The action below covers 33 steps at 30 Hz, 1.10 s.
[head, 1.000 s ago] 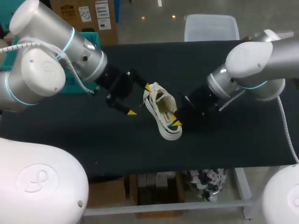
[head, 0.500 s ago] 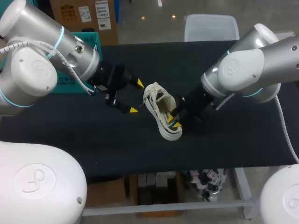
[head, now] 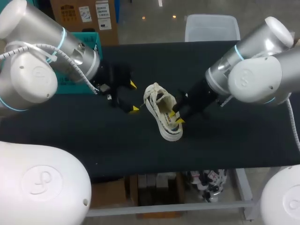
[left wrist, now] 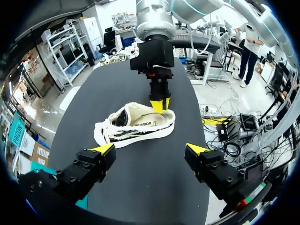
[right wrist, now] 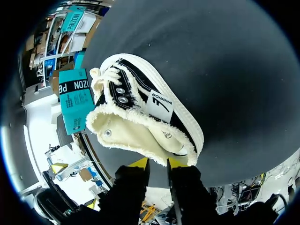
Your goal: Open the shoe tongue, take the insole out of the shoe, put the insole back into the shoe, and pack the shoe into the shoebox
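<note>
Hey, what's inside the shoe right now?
The shoe stands on its sole; through its opening cream lining and the insole show. The toe end is covered by the upper. The right gripper sits at its rim.

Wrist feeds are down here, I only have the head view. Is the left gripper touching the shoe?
Observer: No. The left gripper is open, nothing in it, with bare table between it and the shoe.
Operator: Which end is the right one on?
Observer: The right gripper sits against the top edge at the heel end. It is still closing, not gripping yet.
Operator: Laces?
Observer: From the right wrist view, the laces are bunched at the end far from that gripper, and the upper is spread with the cream lining showing.
</note>
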### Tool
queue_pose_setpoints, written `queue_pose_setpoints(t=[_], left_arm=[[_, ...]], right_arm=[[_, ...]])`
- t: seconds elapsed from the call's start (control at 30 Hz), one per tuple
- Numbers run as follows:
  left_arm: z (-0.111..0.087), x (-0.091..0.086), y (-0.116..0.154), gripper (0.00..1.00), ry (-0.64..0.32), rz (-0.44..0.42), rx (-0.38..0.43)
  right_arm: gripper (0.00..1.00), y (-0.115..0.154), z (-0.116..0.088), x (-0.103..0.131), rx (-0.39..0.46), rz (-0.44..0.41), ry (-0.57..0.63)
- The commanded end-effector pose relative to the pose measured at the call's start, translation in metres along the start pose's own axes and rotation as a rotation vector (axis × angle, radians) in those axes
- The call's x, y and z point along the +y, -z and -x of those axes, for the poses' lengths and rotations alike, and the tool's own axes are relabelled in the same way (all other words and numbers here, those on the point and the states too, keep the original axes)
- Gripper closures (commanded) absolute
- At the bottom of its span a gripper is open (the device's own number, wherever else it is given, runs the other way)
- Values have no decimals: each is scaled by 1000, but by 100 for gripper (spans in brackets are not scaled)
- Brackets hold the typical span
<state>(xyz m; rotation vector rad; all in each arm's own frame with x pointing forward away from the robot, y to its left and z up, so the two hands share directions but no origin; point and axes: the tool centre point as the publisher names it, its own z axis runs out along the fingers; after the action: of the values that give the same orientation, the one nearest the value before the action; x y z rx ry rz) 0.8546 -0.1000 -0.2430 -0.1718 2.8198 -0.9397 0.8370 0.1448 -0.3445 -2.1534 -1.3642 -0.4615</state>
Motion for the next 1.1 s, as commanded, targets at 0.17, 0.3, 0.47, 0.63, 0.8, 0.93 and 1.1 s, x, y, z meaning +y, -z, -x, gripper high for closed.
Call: queue_pose_setpoints(t=[0.17, 0.3, 0.47, 0.63, 0.8, 0.93, 1.1], left_arm=[[11, 18, 25, 0, 101, 226, 125], [11, 18, 25, 0, 101, 226, 125], [11, 18, 25, 0, 101, 226, 125], [11, 18, 25, 0, 101, 226, 125], [13, 11, 18, 0, 552, 108, 101], [6, 18, 21, 0, 741, 24, 149], [-3, 20, 21, 0, 902, 52, 78]], right_arm=[[100, -12, -3, 3, -146, 99, 2], [100, -13, -3, 5, -160, 98, -8], [100, -13, -3, 5, -160, 98, -8], [100, -13, -3, 5, -160, 98, -8], [100, -20, 2, 10, -169, 111, 6], [100, -34, 10, 19, -161, 126, 37], [100, -47, 16, 27, -138, 134, 72]])
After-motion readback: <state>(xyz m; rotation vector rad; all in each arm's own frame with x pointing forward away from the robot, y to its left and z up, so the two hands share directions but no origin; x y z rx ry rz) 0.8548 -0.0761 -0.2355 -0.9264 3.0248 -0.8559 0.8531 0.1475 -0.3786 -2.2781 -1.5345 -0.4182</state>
